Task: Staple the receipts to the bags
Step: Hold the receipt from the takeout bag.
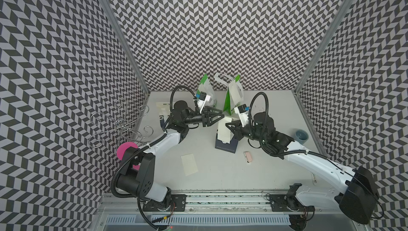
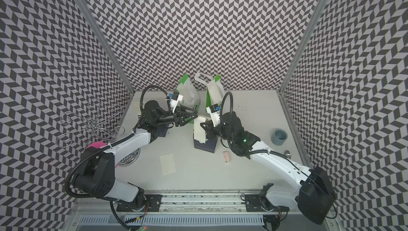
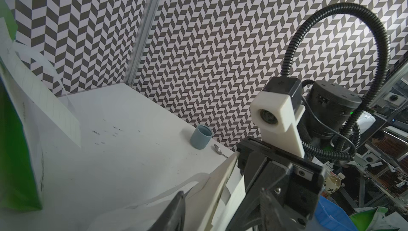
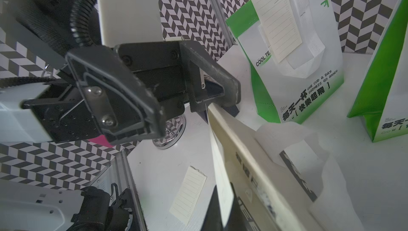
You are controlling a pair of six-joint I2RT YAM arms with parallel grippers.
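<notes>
Front rail (image 1: 220,197) with both arms reaching over the surface (image 1: 220,179) to a navy bag (image 1: 226,147).
Near the front lie a loose receipt (image 1: 189,164) and a pink stapler (image 1: 247,157), apart from each other. At the right side stands a blue-grey cup (image 1: 301,137); what it holds I cannot tell. The navy bag stands in the middle with a cream receipt (image 1: 223,130) against its top. The right jaws are closed on this receipt. The left jaws stand narrow, part open, about the bag's upper corner. At the back a green-and-white bag (image 4: 320,90) and a second green bag (image 4: 386,64) stand upright, the first with a lined slip (image 4: 278,26) on its face. The insides of the bags are hidden.
</notes>
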